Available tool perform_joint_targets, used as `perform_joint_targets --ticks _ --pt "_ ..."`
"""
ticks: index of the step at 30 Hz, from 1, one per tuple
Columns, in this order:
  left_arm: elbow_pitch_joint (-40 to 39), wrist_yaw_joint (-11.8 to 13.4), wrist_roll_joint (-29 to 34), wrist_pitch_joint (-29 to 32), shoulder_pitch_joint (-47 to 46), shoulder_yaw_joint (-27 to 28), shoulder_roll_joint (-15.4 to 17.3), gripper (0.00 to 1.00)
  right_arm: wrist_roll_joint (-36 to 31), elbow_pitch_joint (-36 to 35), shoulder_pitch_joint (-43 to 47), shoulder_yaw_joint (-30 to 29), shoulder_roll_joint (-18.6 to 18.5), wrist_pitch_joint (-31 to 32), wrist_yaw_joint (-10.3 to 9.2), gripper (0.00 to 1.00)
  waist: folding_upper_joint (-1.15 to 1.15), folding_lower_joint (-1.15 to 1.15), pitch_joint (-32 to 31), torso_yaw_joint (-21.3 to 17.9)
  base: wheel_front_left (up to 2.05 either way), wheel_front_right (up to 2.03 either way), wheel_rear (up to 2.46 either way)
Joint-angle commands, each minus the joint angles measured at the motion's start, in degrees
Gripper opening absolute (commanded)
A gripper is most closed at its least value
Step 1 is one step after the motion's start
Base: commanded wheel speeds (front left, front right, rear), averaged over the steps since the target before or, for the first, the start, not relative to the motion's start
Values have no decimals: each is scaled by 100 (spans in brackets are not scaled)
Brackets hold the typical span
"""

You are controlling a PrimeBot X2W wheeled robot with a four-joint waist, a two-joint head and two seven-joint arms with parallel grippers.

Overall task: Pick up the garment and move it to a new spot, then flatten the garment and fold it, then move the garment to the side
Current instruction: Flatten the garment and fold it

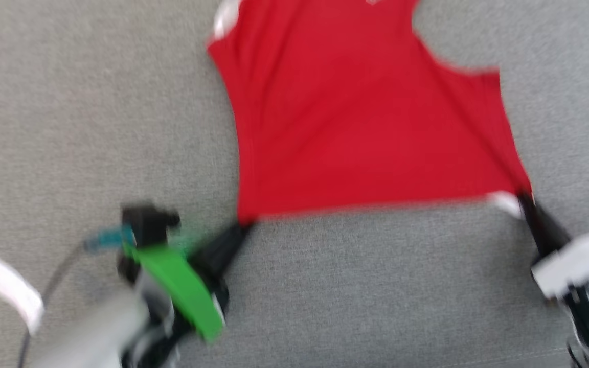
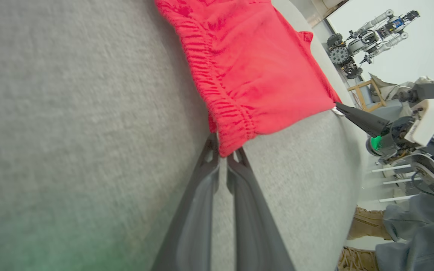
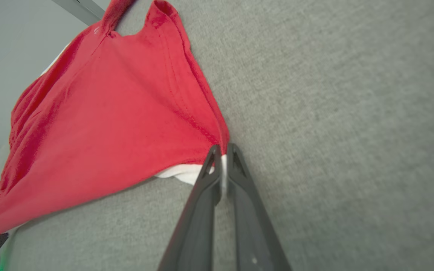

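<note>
The left tool [image 1: 246,223] is clamped shut on the near-left corner of the red garment [image 1: 356,117], with the gathered hem pinched between its fingertips. The garment lies spread over the grey surface [image 1: 376,286], its near edge taut between both tools. The right tool [image 1: 523,197] is closed on the near-right corner, where a bit of white shows. This may be lining, but the head view is blurred.

The garment [image 1: 366,117] is plain bright red, with white showing at 2 corners. The surface [image 1: 69,102] under it is flecked grey weave. The left gripper [image 1: 246,224] is black with a vivid green band [image 1: 182,286]; the right gripper [image 1: 522,197] is black, its housing [image 1: 575,260] white.
</note>
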Motion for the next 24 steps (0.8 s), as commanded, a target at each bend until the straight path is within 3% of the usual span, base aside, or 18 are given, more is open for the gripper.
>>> perform_joint_targets --ticks 1,6,11,17,24 --pt "-193 129 -211 -10 758 -263 62 0 118 -159 608 -114 -70 136 -22 0 0 1 -1114 102 0 0 0" --pt "-1394 766 -382 -390 1611 -207 423 0 463 -1260 2082 -474 -82 495 -18 0 0 1 -1289 249 0 0 0" --pt "-2215 1134 -491 -604 1876 41 415 0 612 -2076 2238 -753 4 732 -16 0 0 1 -975 369 0 0 0" --pt "-2439 1286 -798 -483 1199 515 83 0 264 -2142 751 -659 -80 1356 -12 0 0 1 -329 643 0 0 0" --pt "-1695 1308 -886 4 -94 744 -603 0 -615 -1078 -1707 -558 -87 2268 -12 0 0 1 286 1132 0 0 0"
